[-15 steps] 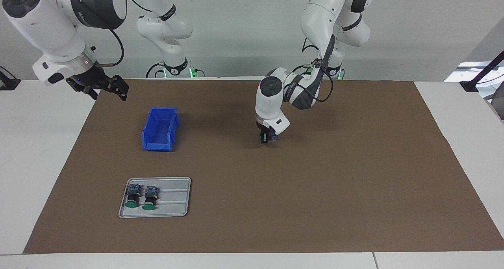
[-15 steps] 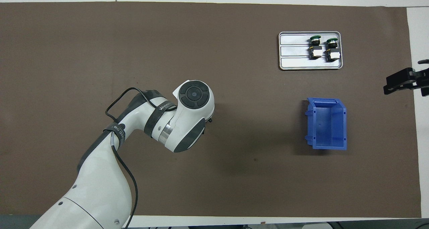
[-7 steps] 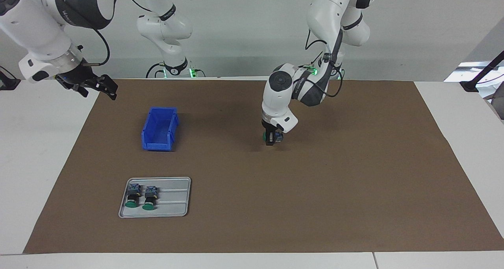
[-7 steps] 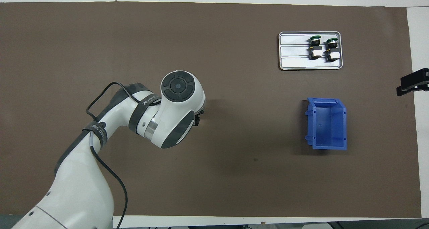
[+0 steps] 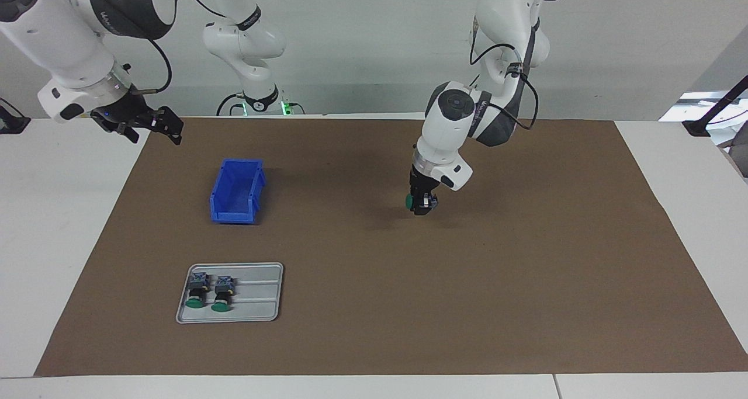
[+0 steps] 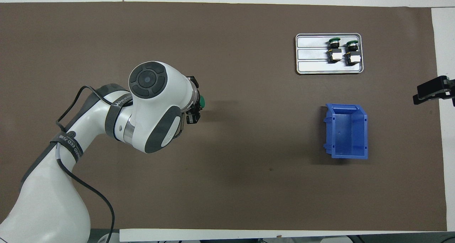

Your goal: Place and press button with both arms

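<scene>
My left gripper (image 5: 422,204) hangs low over the middle of the brown mat (image 5: 526,270), shut on a button (image 5: 412,201). The button lies sideways in the grip, its green cap (image 6: 202,101) pointing toward the right arm's end of the table. From above, the arm's wrist hides most of the left gripper (image 6: 193,111). My right gripper (image 5: 153,126) hangs open and holds nothing, up over the mat's edge at the right arm's end; in the overhead view only part of the right gripper (image 6: 432,92) shows. Two more buttons (image 5: 196,289) (image 5: 222,292) lie in a grey tray (image 5: 260,297).
A blue bin (image 5: 236,191) stands open on the mat, nearer to the robots than the tray. Seen from above, the tray (image 6: 312,56) and the bin (image 6: 346,132) both sit toward the right arm's end. White table borders the mat.
The left arm has swung toward its own end of the table with the button, and its wrist has tilted. The right gripper has shifted slightly over the mat's edge.
</scene>
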